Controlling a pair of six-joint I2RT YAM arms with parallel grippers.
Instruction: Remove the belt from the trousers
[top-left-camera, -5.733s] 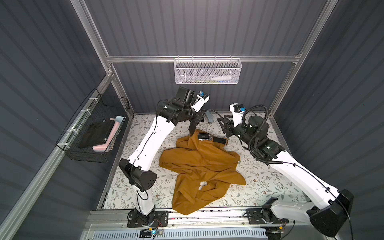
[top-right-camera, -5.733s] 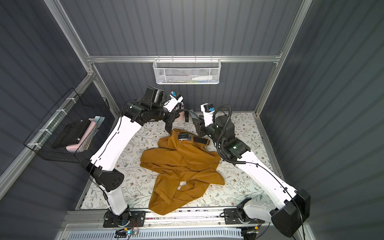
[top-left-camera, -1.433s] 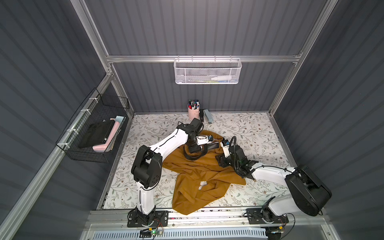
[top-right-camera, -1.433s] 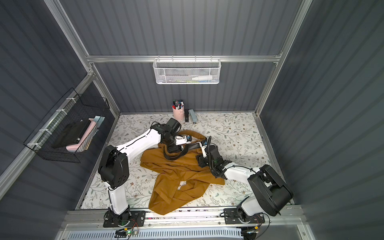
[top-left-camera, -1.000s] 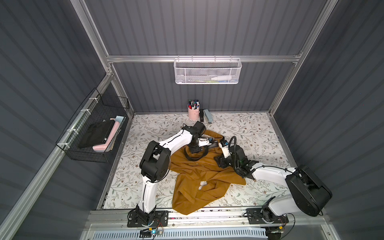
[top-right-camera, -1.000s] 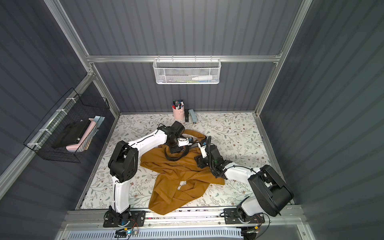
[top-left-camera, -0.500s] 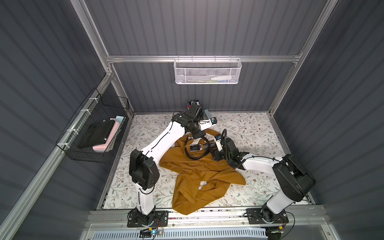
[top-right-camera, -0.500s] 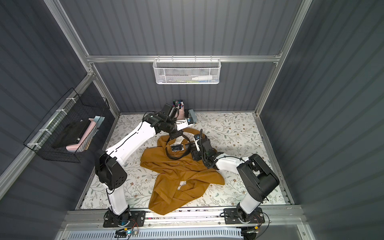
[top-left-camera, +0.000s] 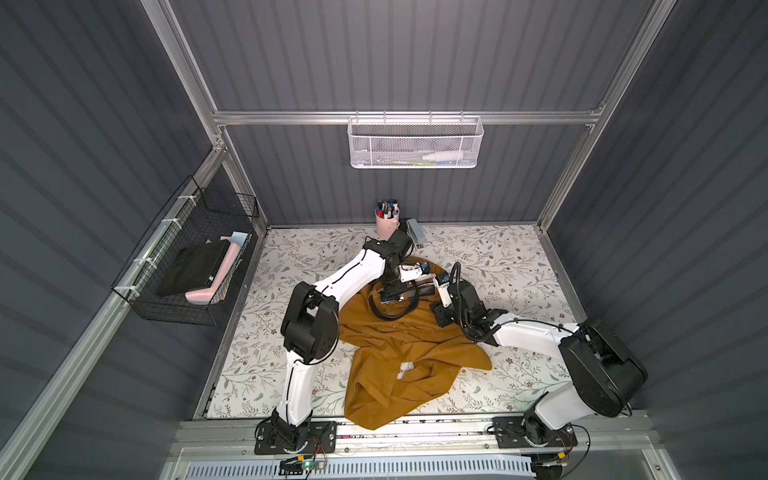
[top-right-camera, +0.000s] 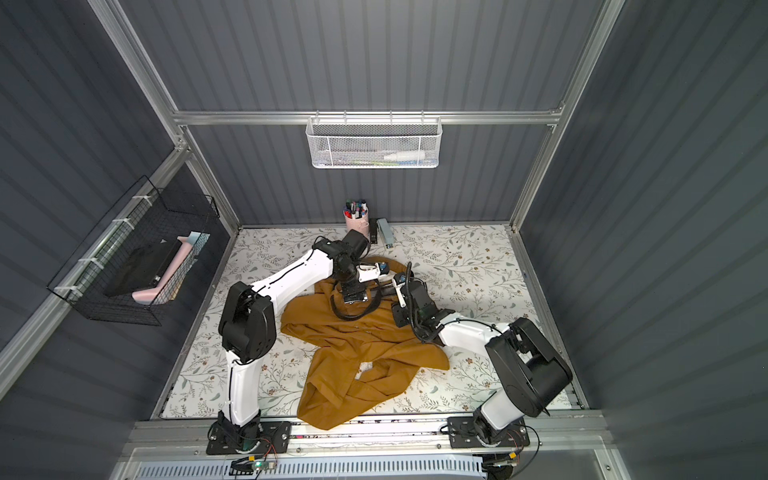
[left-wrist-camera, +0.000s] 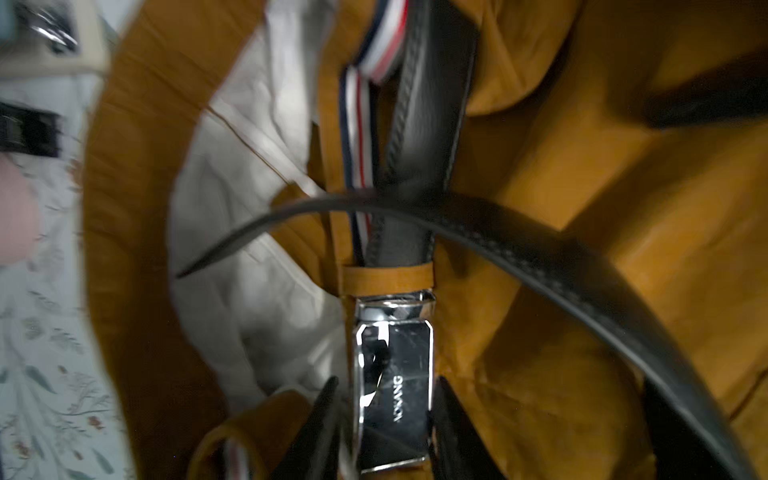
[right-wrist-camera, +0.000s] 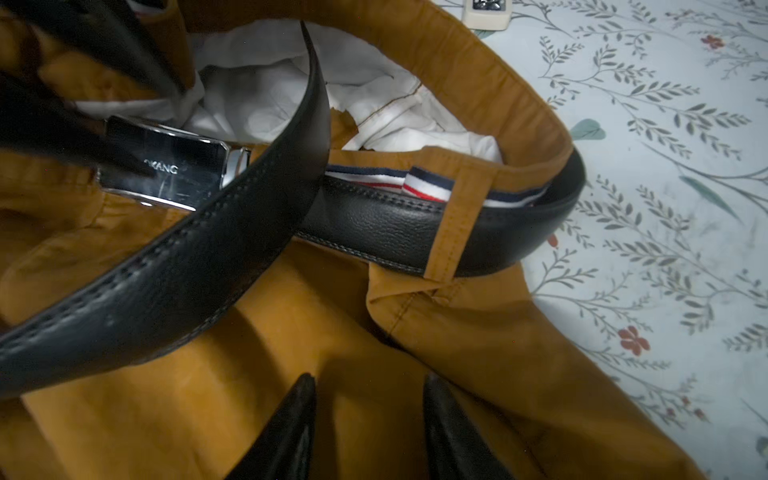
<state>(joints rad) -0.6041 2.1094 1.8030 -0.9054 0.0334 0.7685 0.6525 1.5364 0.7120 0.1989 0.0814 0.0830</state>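
Note:
Mustard-brown trousers (top-left-camera: 415, 345) (top-right-camera: 365, 336) lie crumpled on the table. The black belt (top-left-camera: 388, 318) (top-right-camera: 353, 318) loops loose over the waist. In the right wrist view the belt (right-wrist-camera: 208, 257) still runs under a cloth belt loop (right-wrist-camera: 453, 216). My left gripper (left-wrist-camera: 386, 386) stands open, with the fingers flanking the silver buckle (left-wrist-camera: 392, 374) (top-left-camera: 392, 297) and a small gap showing on one side. Over bare trouser cloth (right-wrist-camera: 332, 332), the right gripper (right-wrist-camera: 368, 382) (top-left-camera: 440, 320) is open with nothing between its fingers.
A pink pen cup (top-left-camera: 386, 222) and a grey stapler (top-left-camera: 415, 237) stand at the back of the floral table cover (top-left-camera: 498, 257). A white mesh basket (top-left-camera: 415, 143) hangs on the back wall. A black wire basket (top-left-camera: 187, 270) hangs on the left.
The left arm has come down from a raised pose by the pen cup onto the buckle, and its jaws have parted. The right arm has come down too; its jaws have hardly changed.

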